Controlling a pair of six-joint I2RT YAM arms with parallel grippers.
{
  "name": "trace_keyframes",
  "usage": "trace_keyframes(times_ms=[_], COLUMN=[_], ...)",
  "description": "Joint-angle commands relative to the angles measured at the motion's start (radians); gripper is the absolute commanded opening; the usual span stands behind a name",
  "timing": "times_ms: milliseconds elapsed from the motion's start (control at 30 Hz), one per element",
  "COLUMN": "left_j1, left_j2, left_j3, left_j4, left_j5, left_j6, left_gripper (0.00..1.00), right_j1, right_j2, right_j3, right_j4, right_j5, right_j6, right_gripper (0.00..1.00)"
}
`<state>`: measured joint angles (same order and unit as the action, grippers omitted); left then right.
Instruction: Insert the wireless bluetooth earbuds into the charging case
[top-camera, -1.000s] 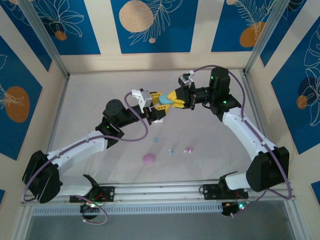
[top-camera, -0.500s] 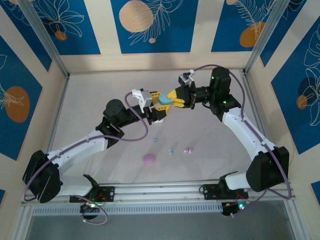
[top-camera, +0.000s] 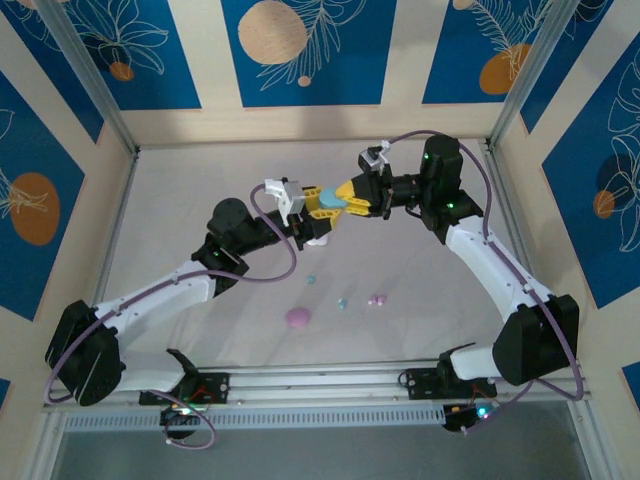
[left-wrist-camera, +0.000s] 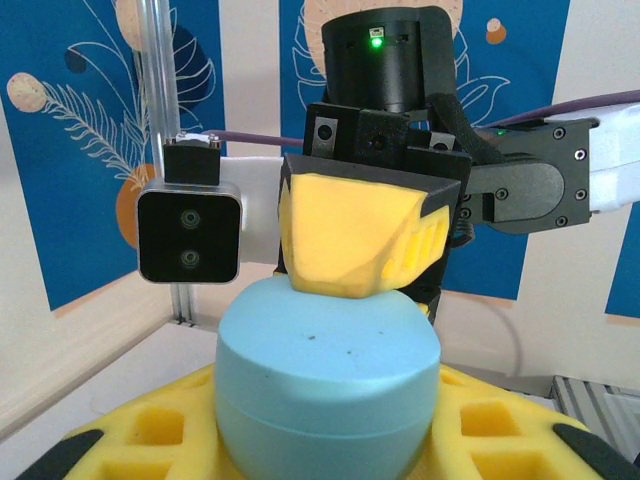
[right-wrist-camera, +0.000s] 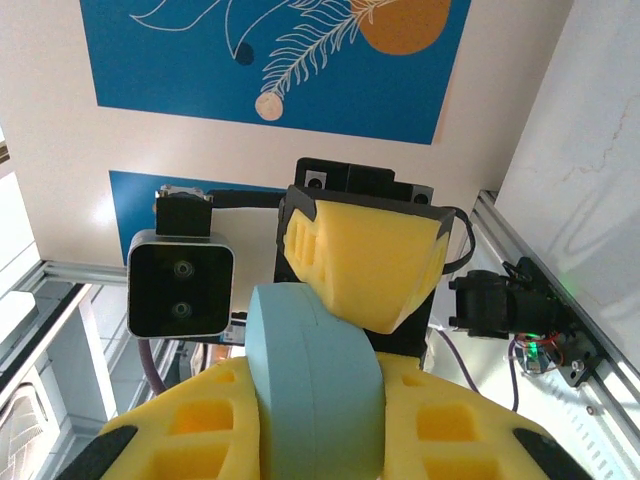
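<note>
earbuds (top-camera: 342, 302) lie loose on the table (top-camera: 200, 200), teal and pink bits toward the front, well apart from both grippers; pink case (top-camera: 298, 317) near them

blue case (top-camera: 331, 205) is up off the table, mid-field, between the two grippers

right gripper (top-camera: 344, 200): arm bent in from the right, wrist pointing left, jaws clamped tight on the blue case

left gripper (top-camera: 321, 211): arm stretched in from the left, fingers flanking the same case; gripping or merely close, cannot tell

left wrist view: case broad-side, dark specks on its top, one right finger (left-wrist-camera: 350, 235) pressing down on it

right wrist view: case edge-on, one left finger (right-wrist-camera: 365, 262) against it
</note>
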<state>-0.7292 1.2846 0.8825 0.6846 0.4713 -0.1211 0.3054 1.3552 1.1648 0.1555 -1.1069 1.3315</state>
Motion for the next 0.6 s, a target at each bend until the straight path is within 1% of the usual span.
trace_keyframes(times_ms=[0,67,133,333,467,567], left_j1=[-0.005,-0.005,-0.004,-0.004,-0.005,-0.004], left_j2=[-0.006,-0.01,-0.01,-0.012,-0.008,-0.004], left_j3=[0.033,0.03,0.027,0.018,0.006,-0.003], left_j4=[0.04,0.037,0.033,0.022,0.044,0.072], left_j5=[0.02,0.02,0.021,0.036,0.045,0.053], left_j6=[0.003,0.004,0.004,-0.01,-0.047,-0.076], left_gripper=[0.27,0.27,0.26,0.25,0.25,0.25], right_j1=[-0.005,-0.009,-0.017,-0.05,-0.047,-0.029], right_j2=[-0.028,-0.034,-0.043,-0.082,-0.152,-0.227], right_j3=[0.015,0.033,0.057,0.125,0.133,0.085], right_j4=[-0.107,-0.158,-0.238,-0.418,-0.524,-0.507], right_j5=[0.023,0.039,0.062,0.13,0.267,0.338], right_j6=[-0.072,-0.117,-0.177,-0.403,-0.734,-1.013], right_gripper=[0.26,0.35,0.46,0.58,0.62,0.63])
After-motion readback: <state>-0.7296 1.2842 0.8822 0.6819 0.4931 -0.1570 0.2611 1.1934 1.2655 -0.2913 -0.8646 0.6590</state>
